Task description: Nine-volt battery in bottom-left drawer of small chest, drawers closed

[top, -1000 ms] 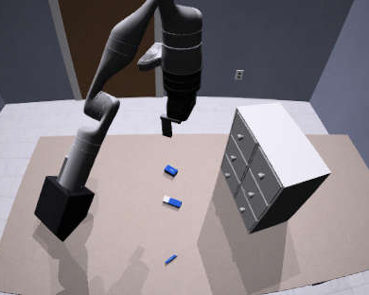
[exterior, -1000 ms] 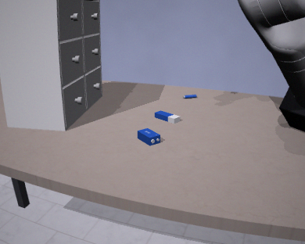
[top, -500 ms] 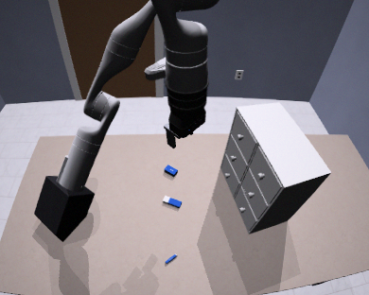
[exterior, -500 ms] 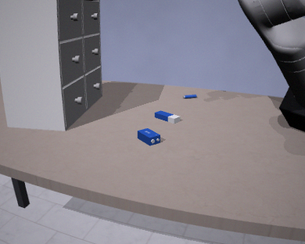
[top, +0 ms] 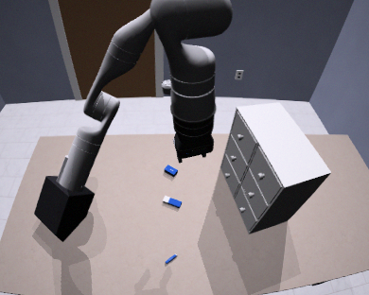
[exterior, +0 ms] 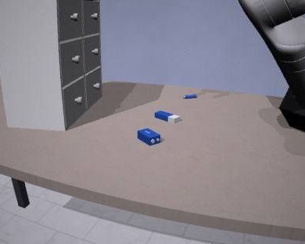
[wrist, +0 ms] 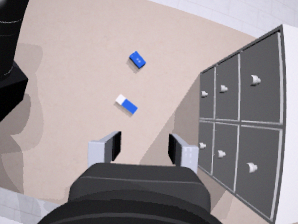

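The nine-volt battery [top: 170,170] [exterior: 148,136] [wrist: 137,60] is a blue block lying flat on the table, its two terminals showing in the exterior view. The small chest [top: 302,161] [exterior: 30,66] has a white body and dark fronts in two columns of three. The left drawer of its bottom row [top: 228,181] [exterior: 73,108] [wrist: 206,103] is pushed in, as the other drawers appear to be. My gripper [top: 192,158] [wrist: 144,142] is open and empty, high above the table, between the battery and the chest in the top view. It is out of view in the exterior view.
A blue and white eraser [top: 172,202] [exterior: 166,116] [wrist: 127,104] lies near the battery. A small blue stick [top: 171,259] [exterior: 190,96] lies farther along the table [top: 130,213]. The chest's knobs stick out from its fronts, toward the left in the wrist view.
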Robot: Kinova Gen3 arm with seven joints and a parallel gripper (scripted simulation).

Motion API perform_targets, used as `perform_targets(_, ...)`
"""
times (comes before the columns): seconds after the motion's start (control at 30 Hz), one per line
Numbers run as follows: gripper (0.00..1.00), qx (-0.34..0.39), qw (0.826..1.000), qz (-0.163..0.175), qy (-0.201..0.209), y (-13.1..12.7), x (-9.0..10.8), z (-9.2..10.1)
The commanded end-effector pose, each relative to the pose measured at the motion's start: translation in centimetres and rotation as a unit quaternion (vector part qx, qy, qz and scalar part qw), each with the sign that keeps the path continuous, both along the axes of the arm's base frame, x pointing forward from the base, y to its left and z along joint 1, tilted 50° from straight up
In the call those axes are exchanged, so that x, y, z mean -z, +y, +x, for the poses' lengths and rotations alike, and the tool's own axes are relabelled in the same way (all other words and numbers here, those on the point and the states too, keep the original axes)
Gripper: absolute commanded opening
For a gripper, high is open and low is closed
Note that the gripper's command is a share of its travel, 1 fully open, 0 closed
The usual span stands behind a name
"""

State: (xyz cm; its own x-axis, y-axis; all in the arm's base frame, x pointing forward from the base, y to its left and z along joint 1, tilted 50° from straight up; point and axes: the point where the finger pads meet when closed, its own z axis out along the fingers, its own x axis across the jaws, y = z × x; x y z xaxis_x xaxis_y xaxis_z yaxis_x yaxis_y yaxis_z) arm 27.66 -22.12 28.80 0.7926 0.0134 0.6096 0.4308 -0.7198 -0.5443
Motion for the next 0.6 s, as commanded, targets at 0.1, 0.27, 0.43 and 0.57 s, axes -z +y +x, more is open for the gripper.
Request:
perform_targets(0.1,1.0,0.045,0.996,0.041,0.061,-0.2,1.3,1.9)
perform_targets(0.27,1.0,0.102,0.983,0.083,0.132,-0.7,2.8,3.5)
perform_targets(0.43,1.0,0.157,0.96,0.121,0.2,-1.1,4.4,5.0)
perform_targets(0.57,1.0,0.177,0.948,0.134,0.226,-1.2,5.1,5.6)
